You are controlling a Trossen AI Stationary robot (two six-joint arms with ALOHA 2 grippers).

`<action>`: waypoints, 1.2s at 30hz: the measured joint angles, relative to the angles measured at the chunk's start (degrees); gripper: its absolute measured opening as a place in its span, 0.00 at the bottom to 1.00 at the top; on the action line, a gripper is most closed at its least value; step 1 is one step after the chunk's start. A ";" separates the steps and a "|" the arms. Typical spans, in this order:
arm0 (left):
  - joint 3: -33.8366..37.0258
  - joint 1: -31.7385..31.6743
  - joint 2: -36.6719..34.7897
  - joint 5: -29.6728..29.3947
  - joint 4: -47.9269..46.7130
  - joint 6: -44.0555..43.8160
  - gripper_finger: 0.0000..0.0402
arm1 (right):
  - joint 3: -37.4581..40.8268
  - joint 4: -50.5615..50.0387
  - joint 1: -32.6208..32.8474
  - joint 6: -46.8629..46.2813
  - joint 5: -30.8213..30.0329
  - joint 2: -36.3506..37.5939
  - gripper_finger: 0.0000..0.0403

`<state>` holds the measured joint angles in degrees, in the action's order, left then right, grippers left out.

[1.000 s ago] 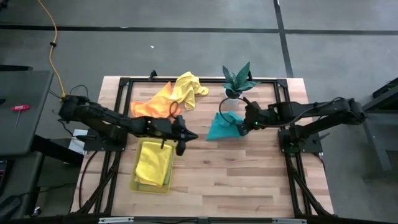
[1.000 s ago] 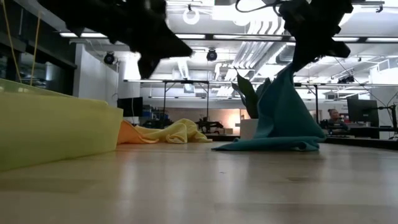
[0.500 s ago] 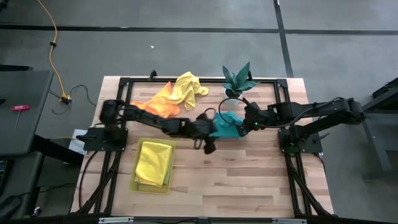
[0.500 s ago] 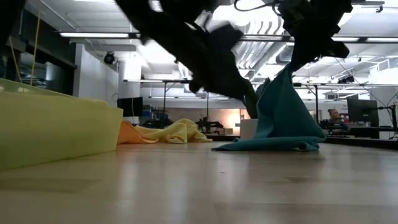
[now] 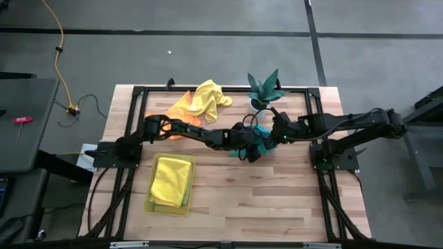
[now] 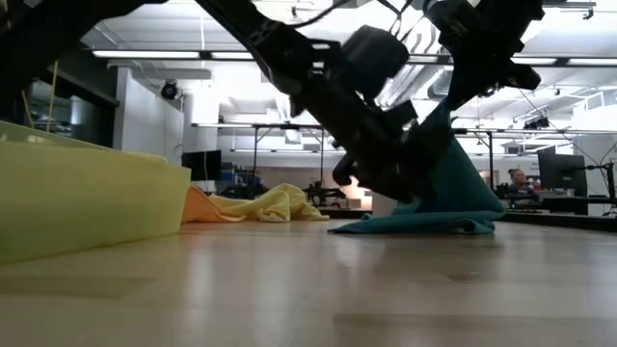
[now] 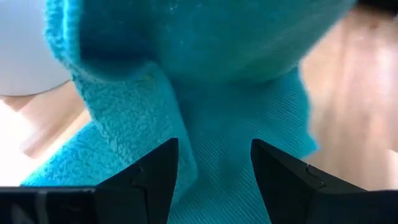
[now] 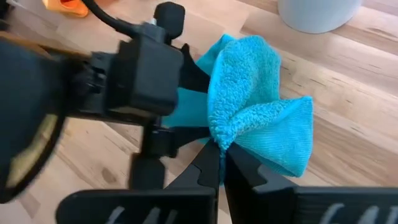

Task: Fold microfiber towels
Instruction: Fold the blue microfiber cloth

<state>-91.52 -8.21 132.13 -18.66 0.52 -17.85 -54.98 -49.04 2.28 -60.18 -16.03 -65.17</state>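
Yellow tray (image 5: 148, 201) near-left on table (image 5: 277, 200), 1 folded yellow towel (image 5: 171, 180) in it. Orange towel (image 5: 173, 111) and 2nd yellow towel (image 5: 210, 97) crumpled at far left-centre, touching. Left gripper (image 7: 213, 163) reaches right to the teal towel (image 5: 257, 140) at centre, fingers apart, cloth between them, not clamped. Right gripper (image 8: 220, 167) closed on teal towel's top, holding it up in a peak, bottom edge on table. Potted plant (image 5: 264, 88) just behind it.

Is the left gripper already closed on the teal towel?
No: in the left wrist view the left gripper has its two fingers apart, with the teal towel just ahead and a gap showing between them.
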 joint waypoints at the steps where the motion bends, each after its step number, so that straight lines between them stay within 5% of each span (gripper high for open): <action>1: -0.58 0.02 0.62 -1.21 -0.04 0.00 0.48 | 0.00 0.02 0.00 0.00 0.00 0.01 0.00; 9: -1.21 -0.67 1.46 -5.48 -1.76 0.07 0.43 | 0.00 0.48 0.00 -0.01 -0.01 0.01 0.00; 16: -1.10 -1.69 -0.22 -0.98 -9.31 4.21 0.04 | 0.00 0.87 0.00 0.13 -0.45 0.01 0.00; 27: -0.90 -2.85 -17.85 1.30 -25.84 18.51 0.00 | -1.12 2.23 0.02 5.23 -0.52 1.29 0.00; 36: 9.64 -2.83 -37.12 1.32 -32.57 16.84 0.00 | -7.18 1.64 0.02 13.12 2.58 1.84 0.00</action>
<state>-81.87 -11.04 95.01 -17.34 -32.06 -1.00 -62.16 -47.39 2.31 -47.06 -13.45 -63.33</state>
